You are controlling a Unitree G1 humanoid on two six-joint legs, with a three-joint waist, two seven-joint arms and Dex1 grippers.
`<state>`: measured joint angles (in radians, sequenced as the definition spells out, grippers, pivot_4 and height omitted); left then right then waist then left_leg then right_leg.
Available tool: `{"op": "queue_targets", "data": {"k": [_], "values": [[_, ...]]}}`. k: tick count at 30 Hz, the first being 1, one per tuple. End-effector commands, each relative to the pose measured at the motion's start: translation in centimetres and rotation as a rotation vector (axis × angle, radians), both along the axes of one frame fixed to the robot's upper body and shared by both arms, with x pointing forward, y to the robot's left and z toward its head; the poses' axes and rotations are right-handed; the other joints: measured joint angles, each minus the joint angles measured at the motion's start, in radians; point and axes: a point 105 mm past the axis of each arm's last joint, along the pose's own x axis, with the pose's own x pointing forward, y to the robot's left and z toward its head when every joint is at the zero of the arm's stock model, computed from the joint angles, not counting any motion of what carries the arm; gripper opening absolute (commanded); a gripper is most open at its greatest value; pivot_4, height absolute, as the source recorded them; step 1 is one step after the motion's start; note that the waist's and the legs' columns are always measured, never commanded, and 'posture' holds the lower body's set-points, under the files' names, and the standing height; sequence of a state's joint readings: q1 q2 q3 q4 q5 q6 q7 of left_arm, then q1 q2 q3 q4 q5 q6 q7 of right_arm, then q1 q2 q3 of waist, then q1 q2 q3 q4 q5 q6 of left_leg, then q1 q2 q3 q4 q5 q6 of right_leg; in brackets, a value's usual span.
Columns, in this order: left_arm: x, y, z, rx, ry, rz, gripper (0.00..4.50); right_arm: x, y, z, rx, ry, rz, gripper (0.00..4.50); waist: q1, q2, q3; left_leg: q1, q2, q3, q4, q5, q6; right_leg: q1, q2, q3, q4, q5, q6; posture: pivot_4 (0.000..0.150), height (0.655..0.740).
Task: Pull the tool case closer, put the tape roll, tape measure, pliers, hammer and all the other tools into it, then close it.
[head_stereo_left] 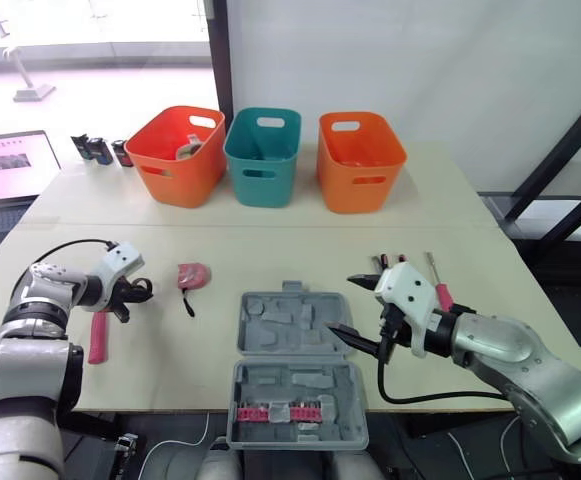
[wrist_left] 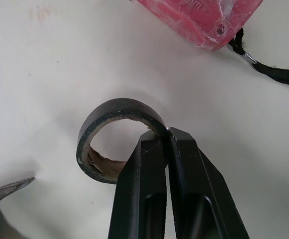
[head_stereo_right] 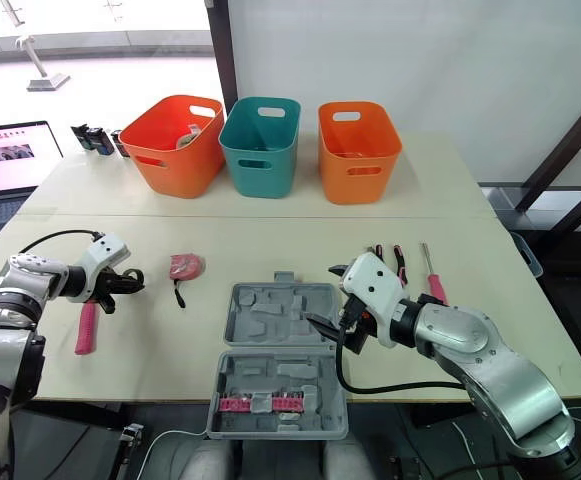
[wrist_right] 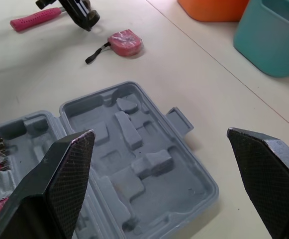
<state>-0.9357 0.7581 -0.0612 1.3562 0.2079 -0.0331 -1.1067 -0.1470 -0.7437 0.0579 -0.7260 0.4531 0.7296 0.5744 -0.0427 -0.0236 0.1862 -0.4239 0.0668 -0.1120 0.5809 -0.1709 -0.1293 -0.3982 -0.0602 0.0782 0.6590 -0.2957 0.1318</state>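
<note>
The grey tool case (head_stereo_left: 260, 345) lies open at the table's front middle, with pink bits (head_stereo_left: 275, 412) in its near half. My left gripper (head_stereo_left: 133, 291) is at the left, shut on the wall of the black tape roll (wrist_left: 115, 108), close to the tabletop. The pink-handled hammer (head_stereo_left: 98, 337) lies just beside it, and the pink tape measure (head_stereo_left: 194, 274) to its right. My right gripper (head_stereo_left: 349, 306) stands open at the case's right edge, holding nothing. The pliers (head_stereo_left: 385, 262) and a red screwdriver (head_stereo_left: 438, 287) lie behind it.
At the back stand two orange bins (head_stereo_left: 175, 155) (head_stereo_left: 360, 160) with a teal bin (head_stereo_left: 262, 155) between them. Small dark items (head_stereo_left: 100, 150) sit at the back left, beside a laptop (head_stereo_left: 5, 165). A black cable loops from my right gripper back to its arm.
</note>
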Motion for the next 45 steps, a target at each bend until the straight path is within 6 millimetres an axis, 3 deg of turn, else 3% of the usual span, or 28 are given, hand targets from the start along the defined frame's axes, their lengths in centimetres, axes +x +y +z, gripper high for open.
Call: {"op": "queue_targets", "data": {"k": [1,8,13,16,27,32,38,45], "values": [[0.4,0.5,1.4,-0.009,-0.060,0.009,0.05,-0.2,0.3,1.2,0.012,-0.060,0.003,4.50,0.000,0.000,0.000,0.000,0.000,0.000,0.000,0.000,0.000,0.000,0.000,0.000,0.000,0.000,0.000,0.150,0.7400],[0.9,-1.1,4.5,-0.072,-0.102,-0.135,0.05,-0.2,0.3,1.0,0.006,-0.058,0.003,4.50,0.001,0.000,0.000,0.000,0.000,0.000,0.000,0.000,0.000,0.000,0.000,0.000,0.000,0.000,0.000,0.150,0.7400],[0.3,-4.3,7.5,-0.159,-0.058,-0.394,0.05,0.0,0.4,0.7,0.008,-0.055,-0.004,4.50,0.002,0.000,0.000,0.000,0.000,0.000,0.000,0.000,0.000,0.000,0.000,0.000,0.000,0.000,0.000,0.150,0.7400],[0.2,-6.6,8.0,-0.165,-0.037,-0.532,0.05,-0.1,0.6,0.7,0.017,-0.052,-0.008,4.50,0.001,0.000,0.000,0.000,0.000,0.000,0.000,0.000,0.000,0.000,0.000,0.000,0.000,0.000,0.000,0.150,0.7400],[0.2,-15.3,6.6,-0.052,-0.020,-0.929,0.05,-0.1,1.0,0.8,0.028,-0.054,-0.026,4.50,-0.002,0.000,0.000,-0.001,0.000,-0.001,0.000,0.000,0.000,0.000,0.000,0.000,0.000,0.000,0.000,0.150,0.7400],[-0.4,-16.7,4.9,0.049,0.027,-1.052,0.05,-0.3,1.0,1.1,0.030,-0.060,-0.028,4.50,-0.001,0.000,0.000,0.000,0.000,-0.001,0.001,0.001,0.000,0.000,0.000,0.000,0.000,0.000,0.000,0.150,0.7400],[-0.6,-19.3,4.1,0.063,0.053,-1.134,0.05,-0.3,1.2,1.1,0.038,-0.063,-0.036,4.50,0.005,0.000,0.000,-0.002,0.000,-0.001,0.002,0.000,0.000,0.000,0.000,0.000,0.000,0.000,0.000,0.150,0.7400],[-0.8,-20.7,3.4,0.078,0.081,-1.172,0.05,-0.5,1.4,1.1,0.044,-0.060,-0.043,4.50,-0.001,0.000,0.000,-0.002,0.000,-0.001,0.004,0.000,0.000,0.000,0.000,0.000,0.000,0.000,0.000,0.150,0.7400]]}}
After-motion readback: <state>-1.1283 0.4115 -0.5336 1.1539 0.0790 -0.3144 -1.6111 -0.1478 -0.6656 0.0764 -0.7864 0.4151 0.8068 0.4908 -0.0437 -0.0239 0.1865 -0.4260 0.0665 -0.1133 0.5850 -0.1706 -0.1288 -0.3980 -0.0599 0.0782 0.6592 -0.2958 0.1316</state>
